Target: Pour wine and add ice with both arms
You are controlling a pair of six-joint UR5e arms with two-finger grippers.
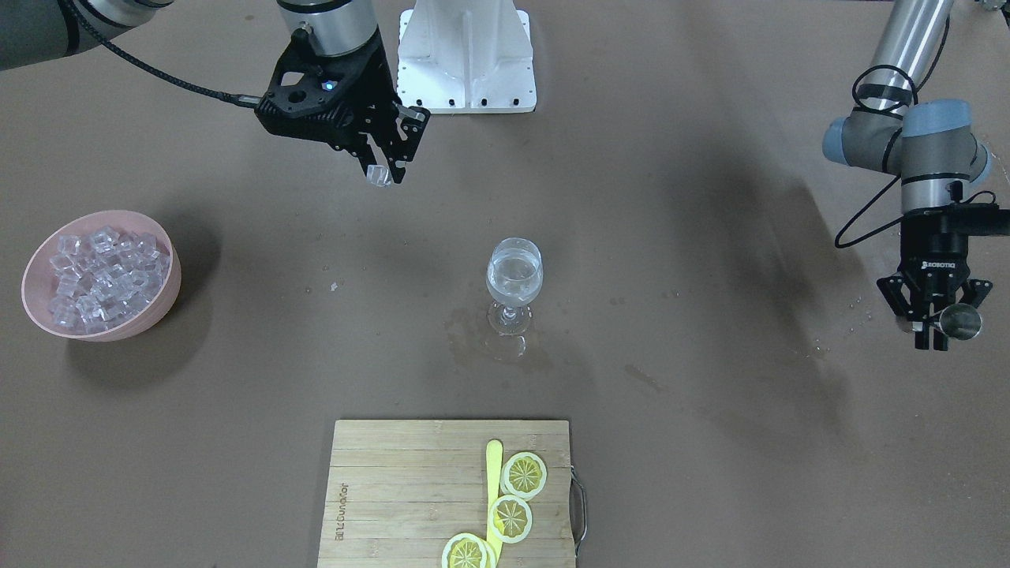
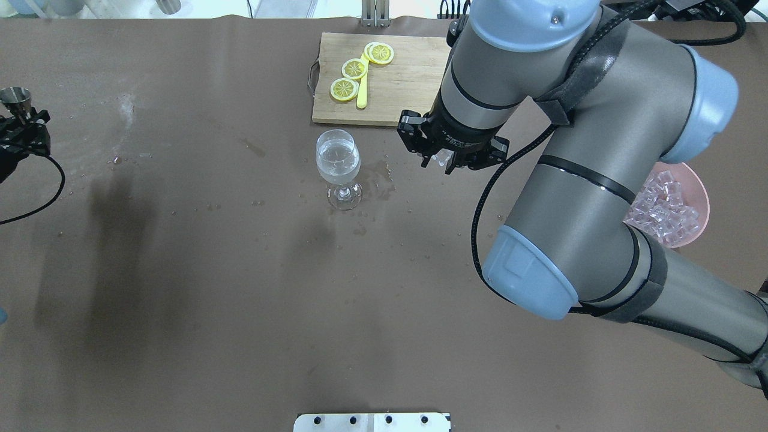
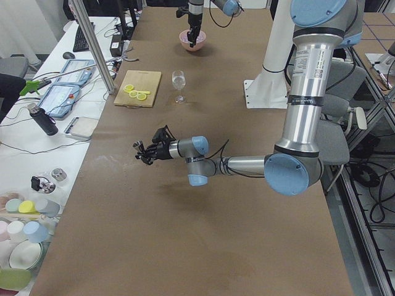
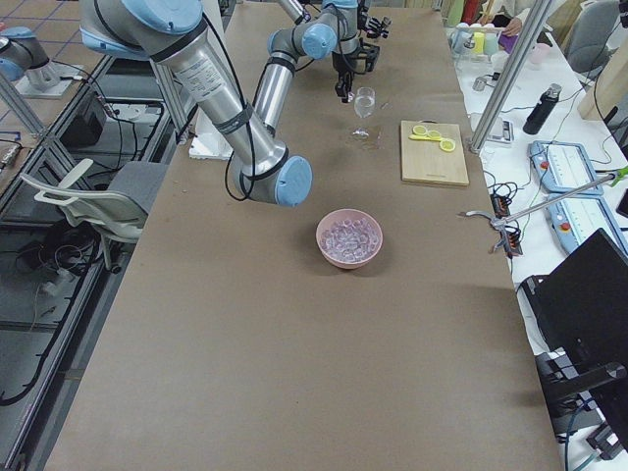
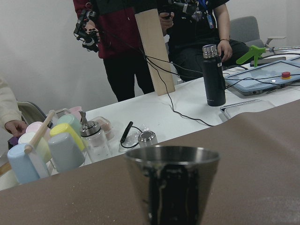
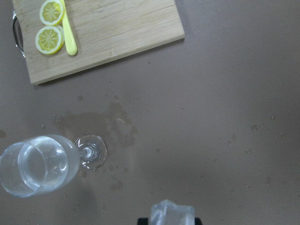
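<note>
Pinching a single ice cube [image 1: 379, 175] in the right tool [image 1: 388, 172], raised above the surface [image 1: 710, 410], apart from the upright wine glass [image 1: 510, 317]. Inside that glass, a little clear wine [image 1: 514, 274]; around its foot, wet patches [image 1: 473, 335]. Farther out, in a pink bowl [image 1: 172, 276], a heap of ice [image 1: 99, 278]. At the far side, clamping a steel cup [image 1: 960, 322] in the left tool [image 1: 939, 325].

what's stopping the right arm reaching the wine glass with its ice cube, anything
Nothing, so probably yes. The right gripper holds the ice cube above bare table beside the wine glass, and the left gripper, holding a metal cup, is far off.
</note>
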